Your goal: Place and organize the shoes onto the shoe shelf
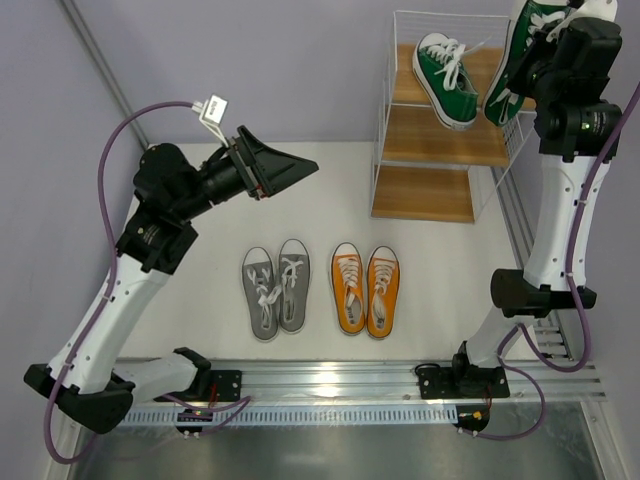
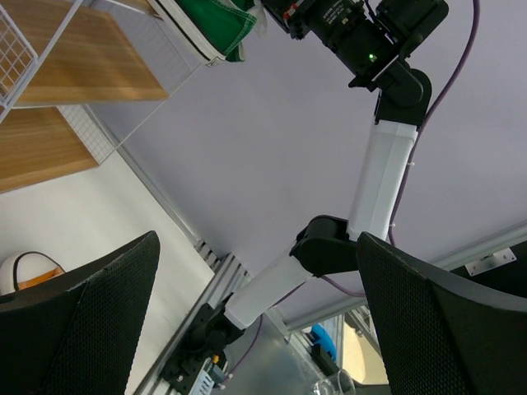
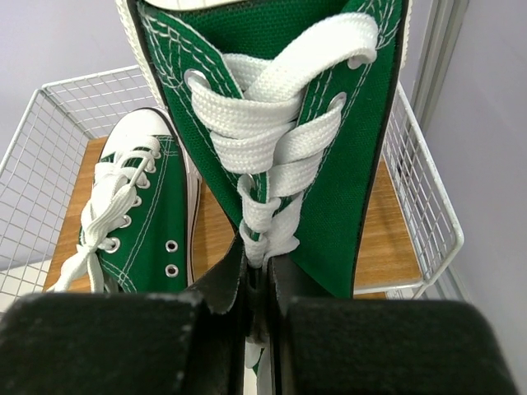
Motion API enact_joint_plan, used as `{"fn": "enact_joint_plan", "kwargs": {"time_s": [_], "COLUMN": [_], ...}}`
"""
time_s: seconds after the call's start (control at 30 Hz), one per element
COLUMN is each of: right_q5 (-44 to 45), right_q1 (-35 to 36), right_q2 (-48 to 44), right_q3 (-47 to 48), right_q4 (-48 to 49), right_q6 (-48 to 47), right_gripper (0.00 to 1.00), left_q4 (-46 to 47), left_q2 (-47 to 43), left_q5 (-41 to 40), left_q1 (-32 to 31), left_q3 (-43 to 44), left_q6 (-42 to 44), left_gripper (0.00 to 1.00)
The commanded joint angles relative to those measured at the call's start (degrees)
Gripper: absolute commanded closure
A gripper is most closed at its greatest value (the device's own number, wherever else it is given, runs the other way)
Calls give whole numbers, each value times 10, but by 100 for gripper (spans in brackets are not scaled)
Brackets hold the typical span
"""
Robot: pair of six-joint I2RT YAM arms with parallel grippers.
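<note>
One green sneaker (image 1: pixel 447 78) lies on the top board of the shoe shelf (image 1: pixel 430 135) at the back right; it also shows in the right wrist view (image 3: pixel 140 222). My right gripper (image 1: pixel 533 72) is shut on the tongue of the second green sneaker (image 3: pixel 288 107) and holds it above the top board, to the right of the first. The grey pair (image 1: pixel 276 291) and the orange pair (image 1: pixel 366 289) lie side by side on the table. My left gripper (image 1: pixel 300 168) is open and empty, raised over the table's left part.
The shelf's two lower boards (image 1: pixel 424 192) carry nothing. A metal rail (image 1: pixel 330 380) runs along the near edge. The shelf's wire-mesh side (image 3: pixel 420 197) is close to the held shoe. The right arm (image 2: pixel 370 189) crosses the left wrist view.
</note>
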Motion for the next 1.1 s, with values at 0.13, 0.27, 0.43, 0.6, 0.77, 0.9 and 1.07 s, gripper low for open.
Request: {"fn": "enact_joint_plan", "kwargs": {"time_s": [0.13,0.27,0.43,0.6,0.77,0.9,1.07], "right_q5": [-39,-59,-54,-31,35,73,64], "right_q1": [-4,-4,-4,-4,-4,-4,-4], "right_q2": [-6,-9,-17,-32,-72,-89,-116], "right_q3": [-2,-9,-2,11,14,9,-85], "right_q4": [21,14,20,28,50,41,5], "right_q6": [10,14,20,28,38,32,25], "right_gripper": [96,70,34,32,31,31,30], "left_q4": [31,36,35,35,30,28,35], "left_q2": [-29,-34,-40,-37,11,54,64], "left_q5": [-15,-18,-19,-23,-13,-3,-5], "left_q1": [-1,-1,-1,-1,-2,-9,-22], "left_q3": [-24,-35,-36,-28,49,123,128], "left_q6": [2,-4,-4,-6,-4,1,1], "left_gripper": [0,0,0,0,0,0,0]}}
